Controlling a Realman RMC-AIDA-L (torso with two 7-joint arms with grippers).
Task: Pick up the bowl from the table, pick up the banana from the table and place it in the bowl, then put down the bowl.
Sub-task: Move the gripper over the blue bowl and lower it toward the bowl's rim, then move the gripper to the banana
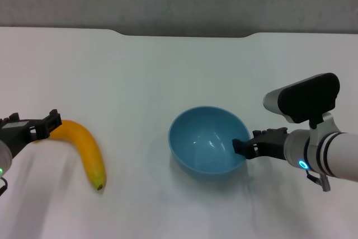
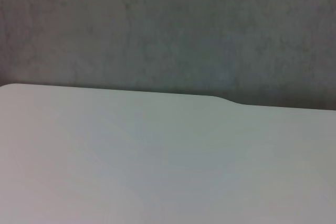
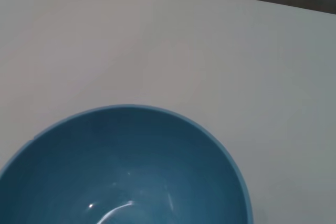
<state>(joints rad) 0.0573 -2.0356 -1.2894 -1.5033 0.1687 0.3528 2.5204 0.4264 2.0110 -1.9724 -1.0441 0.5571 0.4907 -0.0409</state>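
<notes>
On the table (image 1: 168, 65): bowl (image 1: 207, 146) near centre, banana (image 1: 84, 148) well to its left.
Right gripper (image 1: 240, 146): my fingers straddle the bowl's right rim, one inside the wall; they are still closing on it.
Left gripper (image 1: 49, 124): over the banana's stem end in the image, touching or clear of it I cannot tell; it is open, I cannot tell how wide.
Banana axis: curves from my left gripper toward me, dark tip nearest.
Next: lift bowl, I judge.
</notes>
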